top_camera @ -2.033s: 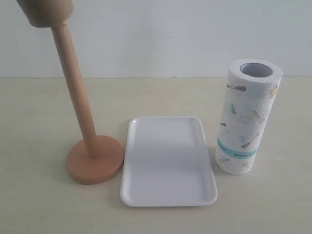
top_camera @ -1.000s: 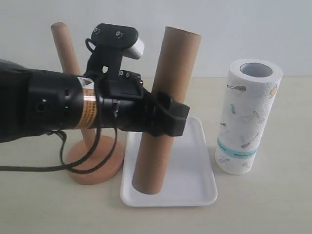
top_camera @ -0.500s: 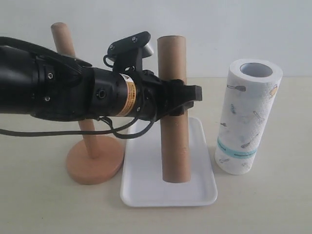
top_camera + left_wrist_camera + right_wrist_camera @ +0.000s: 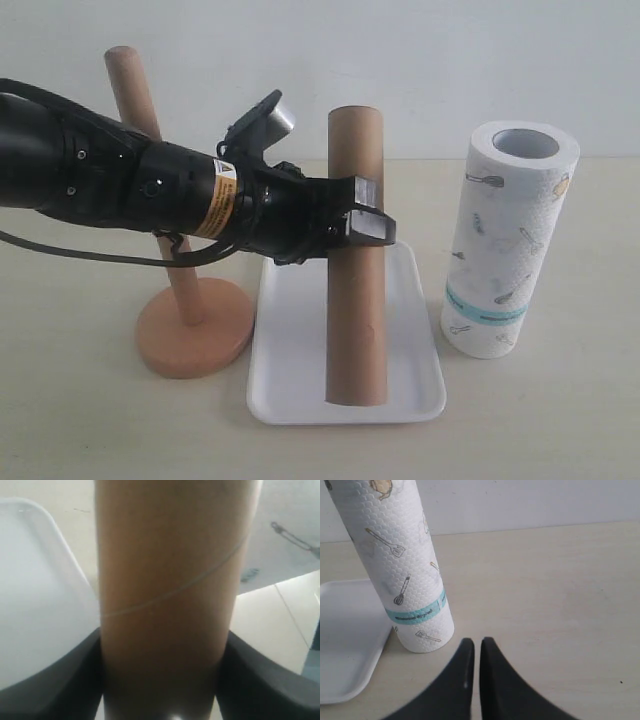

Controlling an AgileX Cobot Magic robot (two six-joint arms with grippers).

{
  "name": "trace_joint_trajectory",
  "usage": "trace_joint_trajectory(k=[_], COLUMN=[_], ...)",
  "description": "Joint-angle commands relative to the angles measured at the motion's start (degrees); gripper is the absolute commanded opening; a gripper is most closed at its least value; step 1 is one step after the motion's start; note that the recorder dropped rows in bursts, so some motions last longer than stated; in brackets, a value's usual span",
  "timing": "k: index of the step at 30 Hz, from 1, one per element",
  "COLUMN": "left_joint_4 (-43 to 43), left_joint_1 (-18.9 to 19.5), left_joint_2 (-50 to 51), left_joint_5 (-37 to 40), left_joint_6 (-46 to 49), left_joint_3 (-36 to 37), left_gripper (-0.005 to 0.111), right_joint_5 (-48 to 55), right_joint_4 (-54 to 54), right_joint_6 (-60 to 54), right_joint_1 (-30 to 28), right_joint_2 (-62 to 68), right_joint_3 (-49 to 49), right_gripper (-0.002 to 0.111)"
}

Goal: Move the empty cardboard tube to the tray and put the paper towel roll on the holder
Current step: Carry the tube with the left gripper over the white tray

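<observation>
Now the left pincer (image 4: pixel 365 226), clamping the empty cardboard tube (image 4: pixel 356 310), is standing it upright on the tray (image 4: pixel 291 345), near side, its earlier lean gone; seemingly only releasing is remaining. The right pincer (image 4: pixel 474 652) is resting closed.

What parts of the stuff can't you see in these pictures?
- Exterior view: the left arm hides the middle of the holder pole.
- Exterior view: the cardboard tube and left tool cover part of the tray.
- Left wrist view: both tube ends are cut off by the edges, and the tube is blurry.
- Right wrist view: the paper towel roll top is cut off.
- The right tool is outside the exterior view.
</observation>
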Motion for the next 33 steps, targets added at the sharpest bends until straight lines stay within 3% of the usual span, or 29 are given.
trace_joint_trajectory(k=[1, 9, 22, 33], left_joint_4=[3.74, 9.18, 9.18, 0.40], left_joint_1=[0.26, -3.44, -5.74, -5.62], left_joint_2=[-0.08, -0.08, 0.02, 0.00], left_joint_5=[8.07, 20.23, 27.88, 12.15], left_joint_6=[-0.56, -0.40, 0.08, -0.52], left_joint_3=[-0.32, -0.32, -4.51, -4.51], left_gripper=[0.004, 0.004, 0.004, 0.004], right_joint_5=[-0.24, -0.24, -0.24, -0.24], right_joint_4=[-0.28, -0.28, -0.28, -0.28], right_joint_6=[-0.10, -0.10, -0.10, -0.10], right_joint_1=[0.06, 0.06, 0.06, 0.06], right_joint_2=[-0.25, -0.25, -0.25, -0.25], right_joint_3=[-0.07, -0.07, -0.07, -0.07], right_gripper=[0.004, 0.004, 0.004, 0.004])
